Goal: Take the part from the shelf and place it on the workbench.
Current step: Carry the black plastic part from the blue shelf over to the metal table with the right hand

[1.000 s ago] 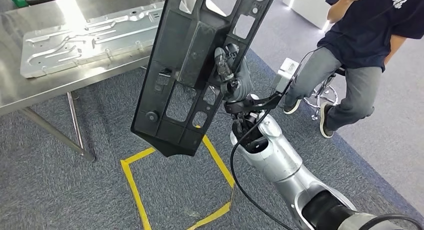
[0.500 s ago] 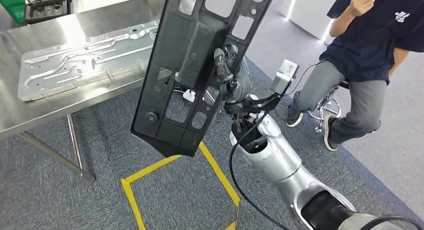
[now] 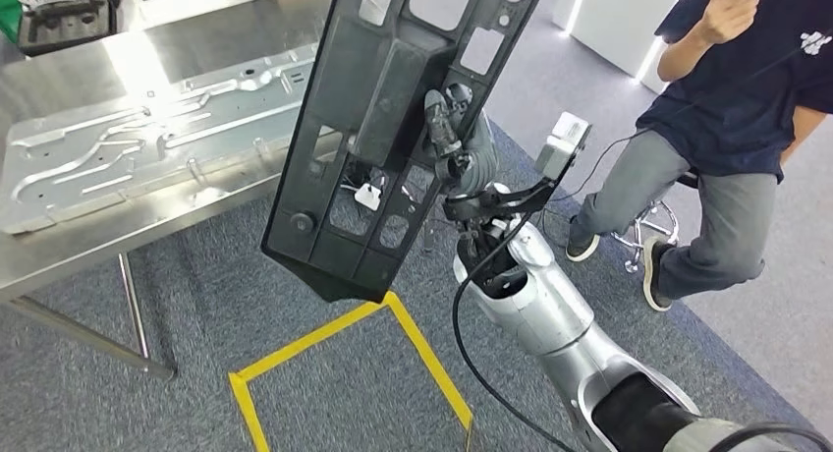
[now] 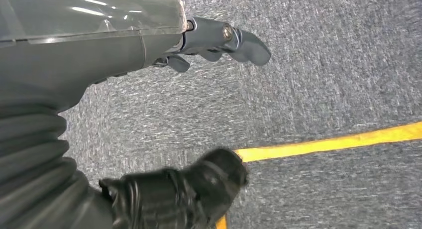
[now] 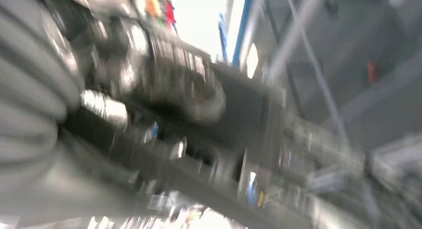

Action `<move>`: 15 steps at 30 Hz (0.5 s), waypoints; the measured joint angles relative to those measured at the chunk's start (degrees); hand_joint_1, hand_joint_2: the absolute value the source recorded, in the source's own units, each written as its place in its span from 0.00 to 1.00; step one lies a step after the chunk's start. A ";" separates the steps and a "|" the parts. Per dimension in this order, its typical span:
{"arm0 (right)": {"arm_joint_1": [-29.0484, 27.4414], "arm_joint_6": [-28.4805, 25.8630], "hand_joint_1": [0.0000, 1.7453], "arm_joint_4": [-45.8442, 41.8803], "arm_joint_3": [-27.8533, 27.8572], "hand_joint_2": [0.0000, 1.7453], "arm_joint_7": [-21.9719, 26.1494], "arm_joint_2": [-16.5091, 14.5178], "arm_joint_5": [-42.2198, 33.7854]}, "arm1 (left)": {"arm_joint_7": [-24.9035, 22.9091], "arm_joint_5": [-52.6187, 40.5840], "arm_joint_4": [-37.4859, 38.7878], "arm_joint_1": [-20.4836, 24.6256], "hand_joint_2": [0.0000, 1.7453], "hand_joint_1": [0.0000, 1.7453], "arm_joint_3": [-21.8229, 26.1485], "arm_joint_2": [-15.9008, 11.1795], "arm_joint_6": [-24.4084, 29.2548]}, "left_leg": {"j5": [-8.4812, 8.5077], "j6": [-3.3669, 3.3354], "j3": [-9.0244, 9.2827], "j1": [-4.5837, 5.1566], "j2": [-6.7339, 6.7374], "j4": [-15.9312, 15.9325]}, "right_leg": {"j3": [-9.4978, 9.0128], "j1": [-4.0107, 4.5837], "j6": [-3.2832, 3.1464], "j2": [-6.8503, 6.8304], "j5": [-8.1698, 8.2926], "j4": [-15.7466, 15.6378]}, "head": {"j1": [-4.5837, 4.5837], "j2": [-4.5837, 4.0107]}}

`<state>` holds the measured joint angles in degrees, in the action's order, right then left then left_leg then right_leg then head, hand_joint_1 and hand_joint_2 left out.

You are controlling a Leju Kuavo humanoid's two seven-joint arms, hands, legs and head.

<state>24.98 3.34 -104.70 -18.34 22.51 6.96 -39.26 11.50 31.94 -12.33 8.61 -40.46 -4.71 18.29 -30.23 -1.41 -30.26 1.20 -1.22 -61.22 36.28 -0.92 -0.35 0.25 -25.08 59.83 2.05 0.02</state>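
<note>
The workbench (image 3: 59, 251) is a stainless steel table standing ahead and to the left in the head view, with a pressed aluminium plate (image 3: 147, 142) lying flat on its top. The part (image 3: 393, 108) is a large black moulded plastic frame panel, long and narrow, pierced by rectangular cut-outs and stiffened by ribs and a raised central block; it hangs steeply tilted in the air above the grey carpet, between the bench edge and the robot, its lower pointed corner above the yellow floor tape (image 3: 334, 324). Judged by its ribbed open structure, the panel is probably light for its size and fairly stiff, though a long piece held at one point is likely to swing and twist. The plastic looks matte and not slippery, and appears tough rather than fragile. The best hold is on a rib or the rim of a cut-out near the middle. The right hand (image 3: 454, 147) grips the panel at one such opening on its right side, fingers hooked through. The right wrist view is too blurred to confirm finger placement. The left hand (image 4: 214, 42) hangs over the carpet holding nothing, fingers apart. A seated person (image 3: 727, 128) is at the right, well apart from the panel.
</note>
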 joint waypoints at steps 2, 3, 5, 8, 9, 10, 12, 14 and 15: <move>-0.02 0.01 1.00 0.00 0.00 1.00 0.03 0.00 0.00 | 0.02 0.06 0.00 0.05 1.00 0.00 0.00 -0.01 0.01 | -0.34 0.73 -3.47 -0.32 0.56 -5.52 | -1.29 -0.06 -0.38 -0.01 -0.74 -0.38 | -0.07 0.00; -0.06 0.01 1.00 0.01 0.00 1.00 0.03 -0.01 -0.01 | 0.01 0.08 0.00 0.03 1.00 0.00 0.00 -0.01 0.01 | -1.27 1.01 -5.95 -0.47 0.71 -8.70 | -1.94 -0.04 -0.46 -0.03 -1.23 -0.55 | -0.10 0.00; -0.16 0.01 1.00 0.02 0.00 1.00 0.03 -0.01 -0.02 | -0.04 0.12 0.00 -0.24 1.00 0.00 0.00 0.03 0.01 | -4.04 1.06 -10.21 -0.62 0.82 -12.26 | -3.45 0.06 -0.53 -0.02 -2.43 -0.73 | -0.09 0.00; -0.25 -0.01 1.00 0.04 0.00 1.00 0.03 -0.01 -0.11 | -0.14 0.18 0.00 -0.60 1.00 0.00 0.00 0.06 0.01 | -1.30 -0.35 -11.61 -0.21 0.80 -6.77 | -6.50 0.76 -0.65 0.01 -4.63 -1.02 | -0.11 0.00; -0.28 -0.03 1.00 0.08 0.00 1.00 0.04 -0.01 -0.22 | -0.16 0.19 0.02 -0.68 1.00 0.00 0.01 -0.04 0.02 | 2.72 -1.19 -11.22 0.21 0.64 -3.14 | -7.66 1.02 -0.65 0.05 -5.35 -1.20 | -0.07 0.00; -0.31 -0.05 1.00 0.13 0.00 1.00 0.06 -0.01 -0.34 | -0.21 0.23 0.04 -0.80 1.00 0.00 0.01 -0.13 0.04 | 6.12 -2.03 -10.71 0.60 0.39 -0.30 | -8.72 1.19 -0.54 0.20 -6.07 -1.51 | -0.02 0.00; -0.43 -0.09 1.00 0.25 0.01 1.00 0.11 -0.01 -0.52 | -0.29 0.36 0.10 -0.95 1.00 0.00 0.02 -0.34 0.11 | 9.51 -3.16 -9.18 1.30 -0.06 2.74 | -10.39 1.12 -0.20 0.45 -7.00 -1.94 | 0.09 0.00; -0.48 -0.13 1.00 0.28 0.04 1.00 0.19 0.02 -0.58 | -0.33 0.56 0.13 -0.80 1.00 0.00 0.02 -0.42 0.16 | 8.50 -3.56 -6.92 1.37 -0.01 4.01 | -11.10 0.96 0.24 0.43 -6.56 -0.95 | 0.08 0.01; -0.46 -0.15 1.00 0.28 0.06 1.00 0.22 0.03 -0.60 | -0.33 0.65 0.13 -0.66 1.00 0.00 0.03 -0.45 0.18 | 8.20 -3.55 -5.77 1.23 0.03 4.77 | -10.81 0.92 0.46 0.36 -5.98 0.70 | 0.09 0.01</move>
<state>24.52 3.19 -104.42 -18.28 22.73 6.98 -39.85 11.17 32.59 -12.20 7.96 -40.43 -5.16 18.47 -22.04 -4.97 -36.03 2.43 -1.19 -56.45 25.48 0.00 0.11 0.61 -31.06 60.53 2.14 0.03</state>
